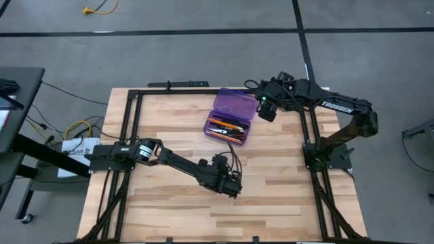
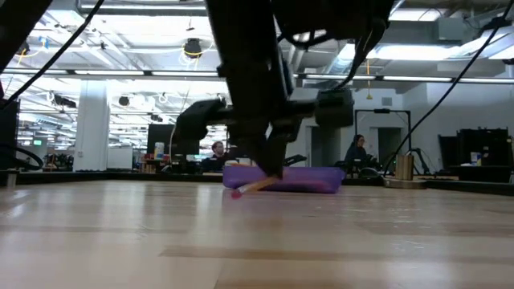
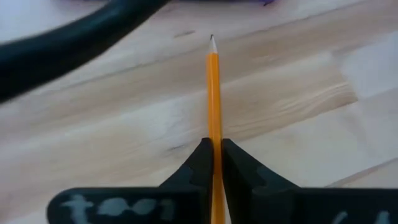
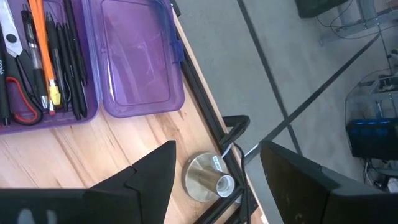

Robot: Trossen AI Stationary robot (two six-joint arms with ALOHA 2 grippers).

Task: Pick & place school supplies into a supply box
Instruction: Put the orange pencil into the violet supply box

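1. The orange pencil (image 3: 213, 106) is pinched between the two dark fingers of the left gripper (image 3: 213, 155). Its sharp tip points away from the gripper.
2. In the low view the same pencil (image 2: 255, 187) is tilted, with its pink eraser end down near the wooden table (image 2: 257, 241).
3. The left gripper (image 1: 229, 181) is clamped tight on the pencil. It is over the table, on the near side of the purple pencil case (image 1: 232, 115), a little apart from it.
4. The purple pencil case lies open on the table. Its see-through lid (image 4: 140, 56) is folded flat beside the tray part (image 4: 87, 109).
5. Inside the tray are more orange pencils (image 4: 42, 43), dark pens (image 4: 71, 56) and small red-handled scissors (image 4: 15, 93).
6. The right gripper (image 1: 268, 108) is just beside the pencil case, on its lid side, near the table's far edge. Its fingers (image 4: 149, 180) are spread wide apart and hold nothing.
7. A round silver metal disc (image 4: 205, 177) sits on the table near the black frame (image 4: 205, 118), close to the lid of the pencil case.
8. Far behind the pencil case, in the low view, two people (image 2: 357, 152) sit in the room.
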